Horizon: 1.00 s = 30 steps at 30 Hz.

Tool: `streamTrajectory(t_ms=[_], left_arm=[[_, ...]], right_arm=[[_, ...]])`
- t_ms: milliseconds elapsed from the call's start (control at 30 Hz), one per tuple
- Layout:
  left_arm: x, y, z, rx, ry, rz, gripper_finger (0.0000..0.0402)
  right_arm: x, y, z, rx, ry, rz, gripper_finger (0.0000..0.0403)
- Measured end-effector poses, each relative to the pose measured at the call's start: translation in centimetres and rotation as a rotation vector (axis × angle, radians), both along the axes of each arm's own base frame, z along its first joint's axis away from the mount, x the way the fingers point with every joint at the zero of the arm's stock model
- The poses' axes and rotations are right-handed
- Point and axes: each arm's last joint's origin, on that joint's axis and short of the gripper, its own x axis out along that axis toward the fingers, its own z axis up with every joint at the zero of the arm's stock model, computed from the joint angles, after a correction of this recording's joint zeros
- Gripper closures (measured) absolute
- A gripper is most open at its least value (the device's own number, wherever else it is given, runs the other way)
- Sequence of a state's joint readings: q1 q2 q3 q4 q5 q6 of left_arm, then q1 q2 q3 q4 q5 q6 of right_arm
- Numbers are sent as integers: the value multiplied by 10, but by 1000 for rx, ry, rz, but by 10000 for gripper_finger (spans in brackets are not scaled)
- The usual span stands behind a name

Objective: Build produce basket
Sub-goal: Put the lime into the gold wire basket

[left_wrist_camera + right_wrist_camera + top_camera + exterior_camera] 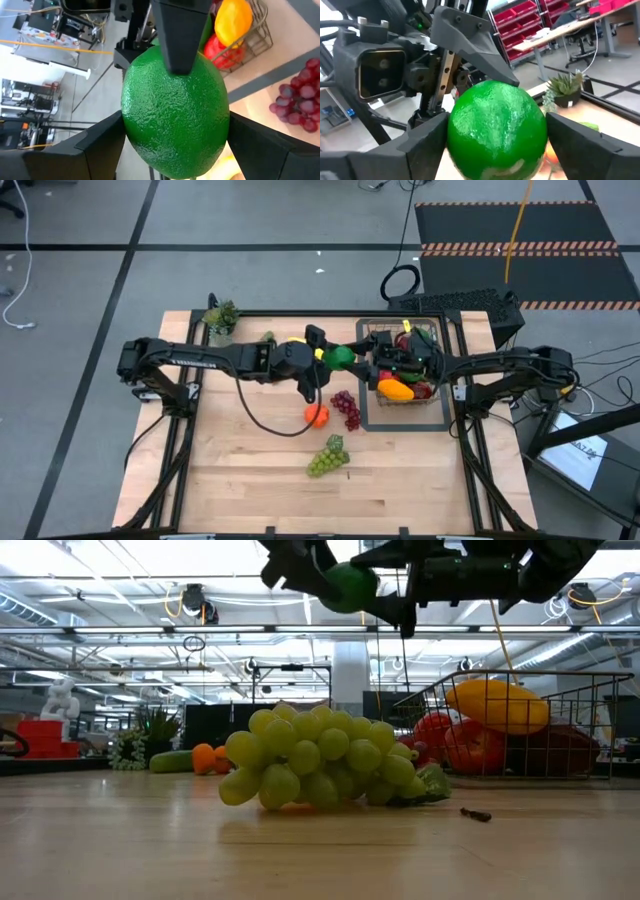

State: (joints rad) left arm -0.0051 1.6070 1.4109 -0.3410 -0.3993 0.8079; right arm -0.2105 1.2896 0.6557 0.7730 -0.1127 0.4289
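Lime: a green lime hangs in the air above the desk, just at 9 o'clock of the basket, between the two pincers.
Left pincer: the left pincer reaches in from 9 o'clock; in its wrist view its fingers press on both sides of the lime, gripping it.
Right pincer: the right pincer comes from 3 o'clock over the basket; its fingers also flank the lime and clasp it.
Basket: at 3 o'clock on the desk, holding a yellow-orange mango and red fruit.
Loose produce: an orange and purple grapes lie at 6 o'clock of the lime; green grapes lie farther toward 6 o'clock.
Plant: a potted plant stands at the desk's 11 o'clock corner.
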Motion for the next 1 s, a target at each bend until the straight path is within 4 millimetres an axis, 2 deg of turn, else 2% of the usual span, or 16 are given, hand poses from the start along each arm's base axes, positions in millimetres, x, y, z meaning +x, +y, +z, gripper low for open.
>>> streamTrajectory(t_ms=[167,367,633,833,1000], left_arm=[[3,1,-5,18,15,12,80],[3,1,-5,-12,5,34,76],[1,3,-7,-41,7,91,6],[-4,9,-11,-8,53,202,19],[-9,18,-17,-63,84,278,12]], right_arm=[[0,0,-2,-15,21,-4,110],[-1,-1,-1,-18,22,-9,111],[-10,-5,3,-23,66,-26,111],[-21,-2,10,-83,111,-36,110],[-36,-7,16,-142,161,-114,110]])
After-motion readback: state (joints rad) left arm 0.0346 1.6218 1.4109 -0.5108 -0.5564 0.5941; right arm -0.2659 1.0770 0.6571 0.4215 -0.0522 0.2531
